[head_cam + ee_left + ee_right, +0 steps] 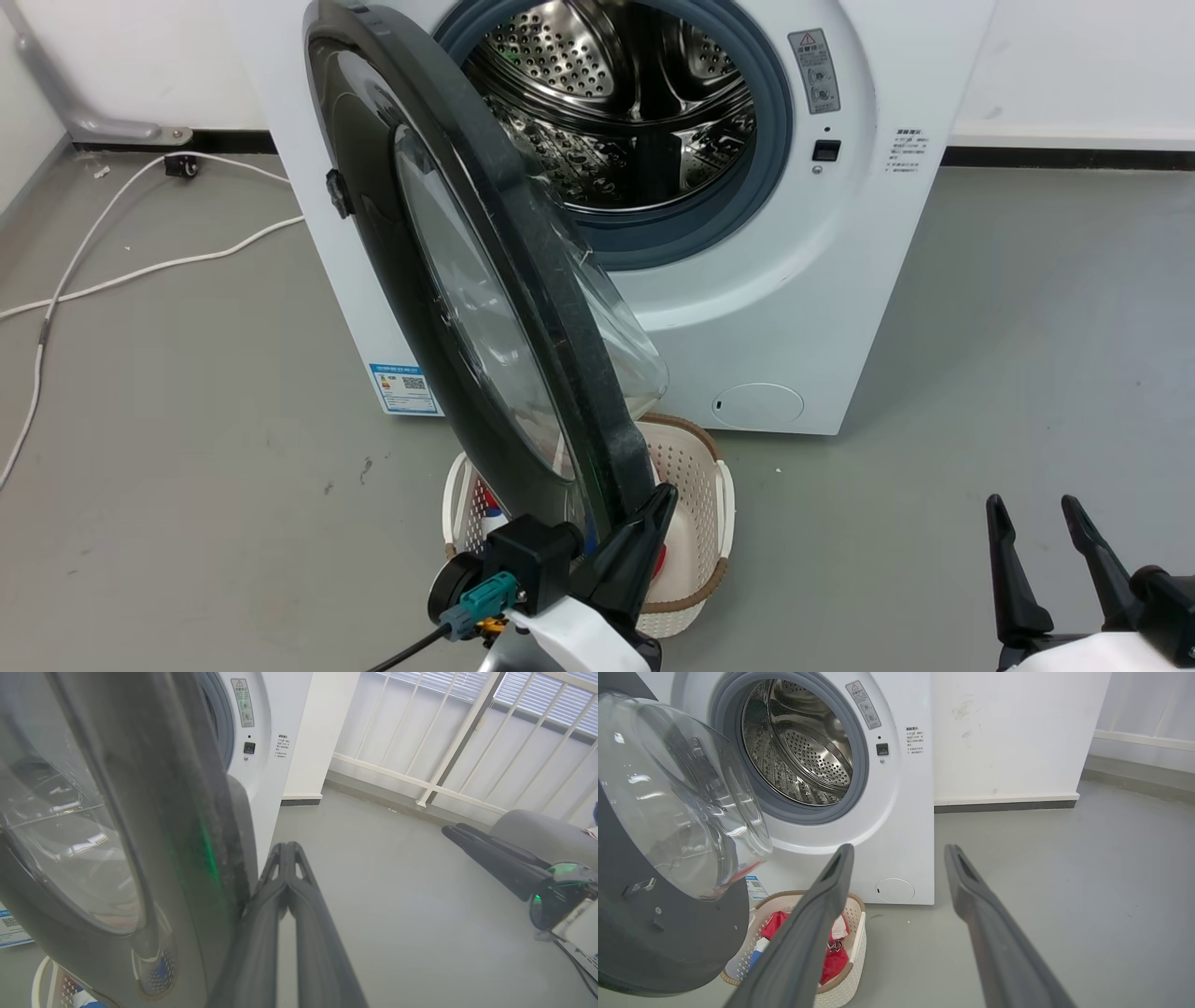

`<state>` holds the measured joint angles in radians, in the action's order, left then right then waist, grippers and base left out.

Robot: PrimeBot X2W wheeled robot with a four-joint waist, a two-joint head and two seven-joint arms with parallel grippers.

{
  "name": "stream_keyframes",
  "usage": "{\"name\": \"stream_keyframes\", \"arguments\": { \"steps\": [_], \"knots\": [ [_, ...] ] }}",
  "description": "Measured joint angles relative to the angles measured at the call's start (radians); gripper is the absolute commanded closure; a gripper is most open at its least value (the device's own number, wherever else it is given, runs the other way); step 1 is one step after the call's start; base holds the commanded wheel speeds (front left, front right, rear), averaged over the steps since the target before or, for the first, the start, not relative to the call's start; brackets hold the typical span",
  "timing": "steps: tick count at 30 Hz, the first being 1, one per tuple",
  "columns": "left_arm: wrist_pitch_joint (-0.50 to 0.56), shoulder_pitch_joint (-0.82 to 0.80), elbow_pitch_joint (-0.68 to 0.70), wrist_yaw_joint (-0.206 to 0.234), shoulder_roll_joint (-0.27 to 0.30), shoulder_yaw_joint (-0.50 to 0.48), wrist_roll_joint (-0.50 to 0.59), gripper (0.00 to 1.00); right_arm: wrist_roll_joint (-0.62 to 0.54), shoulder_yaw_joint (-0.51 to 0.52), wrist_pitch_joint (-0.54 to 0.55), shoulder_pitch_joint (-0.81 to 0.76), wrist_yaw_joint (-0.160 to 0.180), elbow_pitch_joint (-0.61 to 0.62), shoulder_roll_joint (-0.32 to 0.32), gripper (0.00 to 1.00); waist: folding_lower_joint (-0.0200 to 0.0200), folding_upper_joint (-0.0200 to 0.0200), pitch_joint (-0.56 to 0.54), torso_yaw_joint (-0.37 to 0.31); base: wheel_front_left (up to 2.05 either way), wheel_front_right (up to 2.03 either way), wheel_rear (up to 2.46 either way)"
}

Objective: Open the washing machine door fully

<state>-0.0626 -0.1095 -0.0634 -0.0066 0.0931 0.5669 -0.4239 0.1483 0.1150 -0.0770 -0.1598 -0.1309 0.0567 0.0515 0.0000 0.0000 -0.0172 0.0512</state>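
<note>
Head view: the washing machine door (pixel 485 280) stands half open, its lower rim at the left gripper (pixel 653 523). Left wrist view: those fingers are pressed together, empty, against the rim, so a slow push along the hinge arc seems best. Right wrist view: the right gripper (pixel 899 851) is spread, idle.

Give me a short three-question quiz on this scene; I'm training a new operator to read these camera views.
1. True or false: the washing machine door is fully shut.
2. The left gripper has its fingers: A) shut together, against the door's rim; B) spread around the rim; C) spread wide, far from the door.
3. Fill in: on the floor below the door stands a white ___ holding red laundry.

Key: 1 false, it stands swung out from the machine; 2 A; 3 basket.
</note>
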Motion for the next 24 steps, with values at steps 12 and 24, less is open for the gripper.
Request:
{"name": "stream_keyframes", "arguments": {
  "steps": [12,24],
  "knots": [
    [-0.037,-0.018,-0.044,0.002,-0.002,0.006,0.005,1.00,0.009,0.002,0.004,0.003,0.000,-0.008,0.000,0.00,0.0000,0.0000,0.000,0.004,0.00,0.00,0.00],
    [-0.047,0.023,0.022,0.032,0.025,0.008,0.011,1.00,0.014,0.007,0.005,0.002,0.000,-0.015,0.000,0.00,0.0000,0.0000,-0.006,0.043,0.00,0.00,0.00]
  ]
}}
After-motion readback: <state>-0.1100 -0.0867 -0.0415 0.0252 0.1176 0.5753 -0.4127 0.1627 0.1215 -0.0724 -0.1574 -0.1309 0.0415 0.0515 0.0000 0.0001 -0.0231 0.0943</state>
